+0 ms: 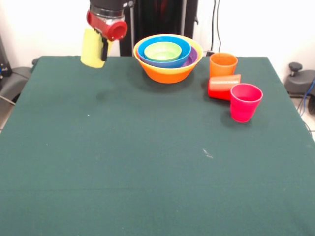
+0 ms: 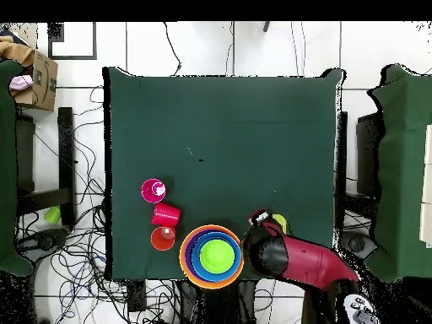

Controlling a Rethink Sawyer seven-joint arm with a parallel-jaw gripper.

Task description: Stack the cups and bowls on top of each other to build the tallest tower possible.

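Holding the yellow cup (image 1: 92, 47) clamped in the gripper (image 1: 101, 49), lifted clear of the table (image 1: 123, 172) at far left, prob. for carrying to a stack. Right of it: nested bowls (image 1: 167, 59), 4 visible — yellow-orange, purple, blue, green innermost; nesting saves space but adds little height. Further right, 3 cups: orange cup (image 1: 223, 65) upright, red cup (image 1: 224, 86) on its side, pink cup (image 1: 245, 102) upright, nearest.
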